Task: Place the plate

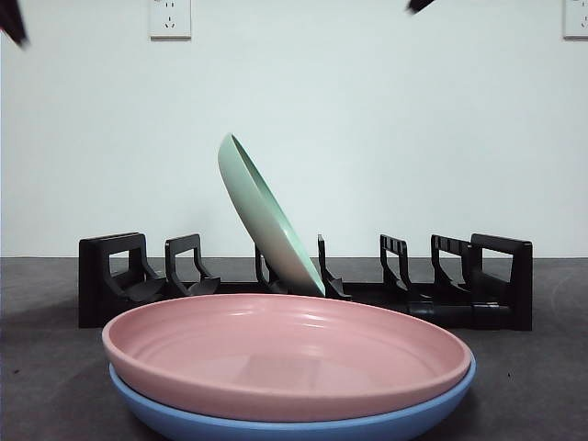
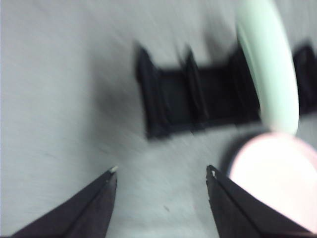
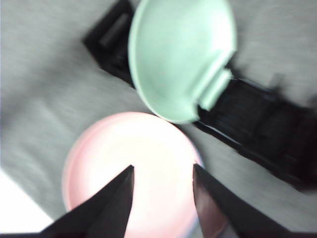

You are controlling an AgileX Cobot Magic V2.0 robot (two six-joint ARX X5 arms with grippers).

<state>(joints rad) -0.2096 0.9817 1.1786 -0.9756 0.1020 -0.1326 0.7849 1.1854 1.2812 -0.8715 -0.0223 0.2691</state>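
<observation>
**Now: pink plate waits in front of the rack, both grippers spread and empty**

Clearly the rack (image 1: 303, 285) is the landmark here. Starting at its left end, the slots stand free; the left gripper (image 2: 161, 171) hangs above bare table off that end, jaws wide apart, holding and touching nothing. Its view is smeared, so how high it hangs is hard to judge.

Near the rack's middle a green plate (image 1: 266, 216) already stands on edge in a slot, tilted and leaning toward the left end. The slots to the right of it are free.

In front of the rack's middle the pink plate (image 1: 285, 354) lies flat, stacked on a blue plate (image 1: 294, 424), rim up, its face level with the table.

The right gripper (image 3: 162, 171) hovers directly over the pink plate, jaws parted and gripping nothing, with the plate's rim showing beyond both tips. This arm looks the nearer of the two. The coming move likely turns on that: the plate lies straight below the right gripper, but that gripper likely goes to the tilted green plate in the rack, leaving the pink one where it lies.
</observation>
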